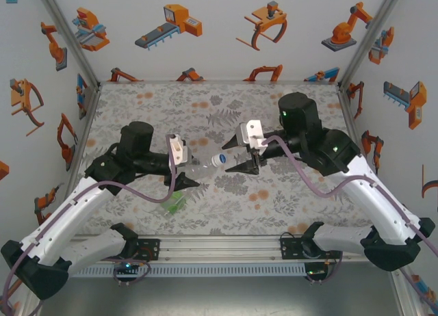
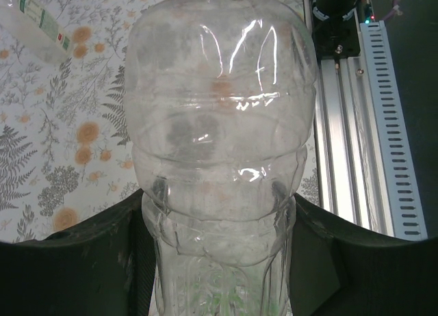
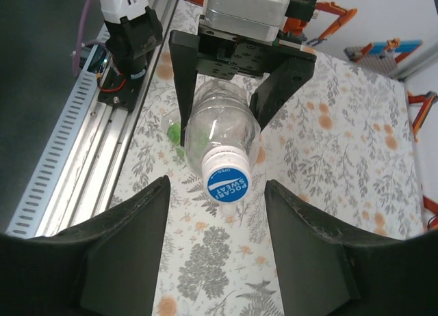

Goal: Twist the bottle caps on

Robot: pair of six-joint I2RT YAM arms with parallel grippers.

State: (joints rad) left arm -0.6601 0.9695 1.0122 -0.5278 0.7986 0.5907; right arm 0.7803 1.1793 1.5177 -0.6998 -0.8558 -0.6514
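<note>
My left gripper is shut on a clear bottle, holding it off the table with its neck pointing right. In the left wrist view the bottle's body is pinched between the two black fingers. A white cap with a blue top sits on its neck. My right gripper is open, its fingers standing either side of the cap without touching it. A green bottle lies on the table under the left gripper. Another clear bottle with a label lies further off on the table.
The floral table cover stretches to the back wall. An aluminium rail with the arm bases runs along the near edge. Printed side walls close in the table on the left and right.
</note>
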